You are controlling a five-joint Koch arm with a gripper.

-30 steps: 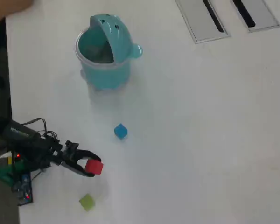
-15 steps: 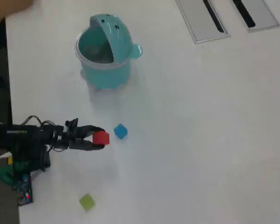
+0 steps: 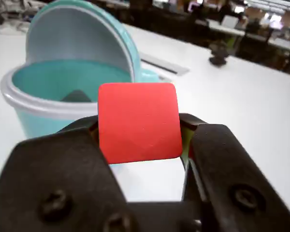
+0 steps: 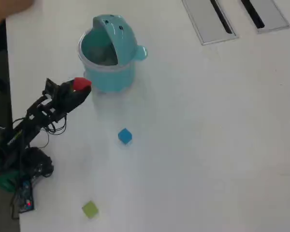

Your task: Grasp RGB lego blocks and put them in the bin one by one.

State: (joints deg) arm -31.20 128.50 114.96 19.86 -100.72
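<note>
My gripper [image 3: 139,126] [image 4: 81,87] is shut on the red lego block [image 3: 137,121] [image 4: 81,84], held up off the table. In the overhead view it hangs just left of and below the teal bin [image 4: 108,63]. The wrist view shows the bin [image 3: 48,92] close ahead and to the left, its domed lid tipped back and its mouth open. The blue block [image 4: 125,136] lies on the table below the bin in the overhead view. The yellow-green block [image 4: 90,209] lies near the bottom edge.
Two grey slotted panels [image 4: 210,21] [image 4: 263,14] sit flush in the table at the top right of the overhead view. The arm's base with its cables [image 4: 17,169] stands at the table's left edge. White tabletop [image 4: 208,135] spreads to the right.
The gripper has carried the red block up the overhead view, from beside the blue block to right next to the bin. The blue and yellow-green blocks have not moved.
</note>
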